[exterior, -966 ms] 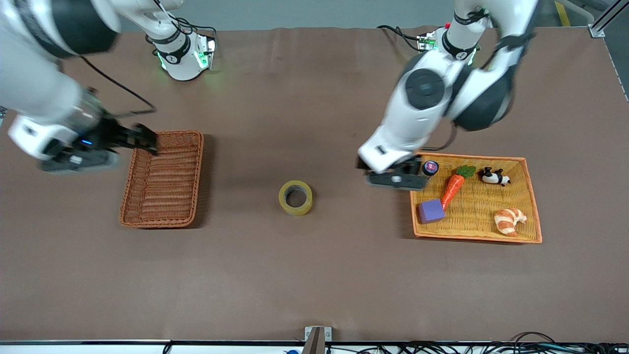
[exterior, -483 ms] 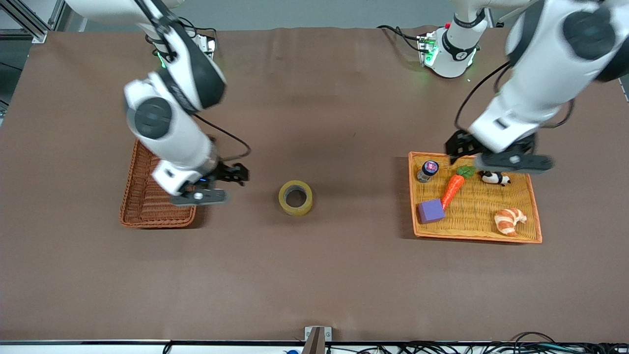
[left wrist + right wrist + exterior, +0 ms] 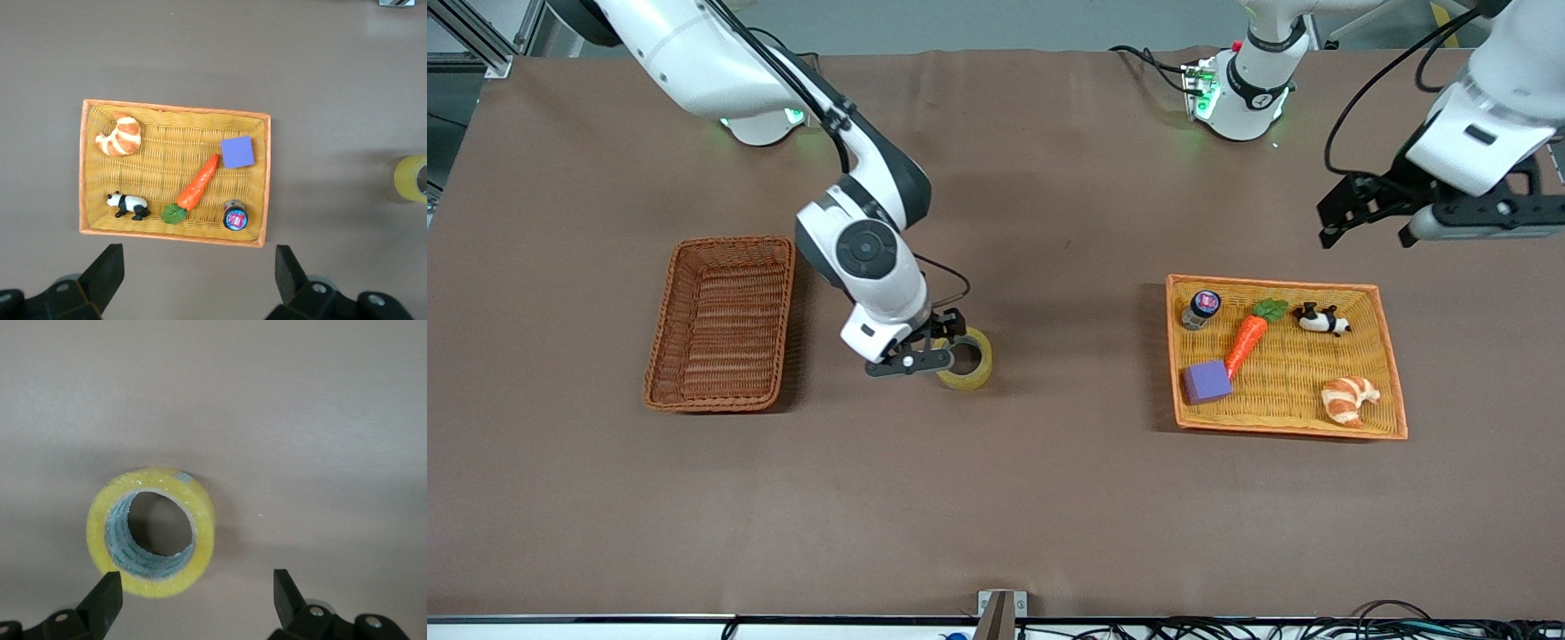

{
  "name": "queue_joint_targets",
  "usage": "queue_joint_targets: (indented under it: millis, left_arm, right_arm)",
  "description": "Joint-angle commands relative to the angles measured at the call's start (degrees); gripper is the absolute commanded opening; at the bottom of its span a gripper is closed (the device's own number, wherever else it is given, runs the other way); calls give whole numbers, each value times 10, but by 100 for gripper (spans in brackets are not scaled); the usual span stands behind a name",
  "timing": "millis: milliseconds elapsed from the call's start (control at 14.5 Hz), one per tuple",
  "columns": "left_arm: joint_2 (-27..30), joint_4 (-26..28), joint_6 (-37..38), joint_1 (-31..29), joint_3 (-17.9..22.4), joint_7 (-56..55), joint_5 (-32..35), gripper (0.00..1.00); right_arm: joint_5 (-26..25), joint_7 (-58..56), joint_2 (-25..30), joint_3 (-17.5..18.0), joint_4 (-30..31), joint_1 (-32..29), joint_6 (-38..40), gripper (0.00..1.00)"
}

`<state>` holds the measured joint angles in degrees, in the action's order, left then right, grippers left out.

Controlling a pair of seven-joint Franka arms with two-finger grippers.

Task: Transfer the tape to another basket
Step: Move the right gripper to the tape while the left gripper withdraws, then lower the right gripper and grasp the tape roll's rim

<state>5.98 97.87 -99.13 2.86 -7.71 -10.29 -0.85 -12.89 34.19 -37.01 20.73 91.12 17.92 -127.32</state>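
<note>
The tape [image 3: 975, 366], a yellowish ring with a grey core, lies flat on the brown table between the two baskets. My right gripper [image 3: 943, 343] is open and empty, low over the tape's edge. In the right wrist view the tape [image 3: 151, 584] lies off-centre, near one fingertip [image 3: 109, 588], and nothing is gripped. The reddish-brown wicker basket [image 3: 725, 320] stands empty toward the right arm's end. My left gripper [image 3: 1365, 233] is open and empty, up in the air over bare table beside the yellow tray. Its wrist view shows the tape [image 3: 412, 179] at the frame's edge.
The yellow-orange tray [image 3: 1272, 283] at the left arm's end holds a carrot [image 3: 1247, 338], a panda [image 3: 1319, 318], a croissant [image 3: 1348, 397], a purple block [image 3: 1207, 381] and a small jar [image 3: 1201, 307]. It also shows in the left wrist view [image 3: 173, 107].
My right arm swung from the wicker basket across to the tape and came down over it. My left arm drew away from the tray and rose toward its own end.
</note>
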Motion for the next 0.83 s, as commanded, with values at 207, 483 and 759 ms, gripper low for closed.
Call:
queue_joint_targets:
  millis: [207,483,759]
  left_arm:
    - [12,12,11,0,28,43,-9,100]
    - [-13,-3,10,-11,27,45,-7,100]
    - [-33,-5,8,-20,27,42,-12,100]
  right_arm:
    - [-42,15,-39,4,-6,14,-35,100]
    - [-77,40,-67,4,-1,18,-66,100]
    - [-122,70,-82,4,1,19,-76,100]
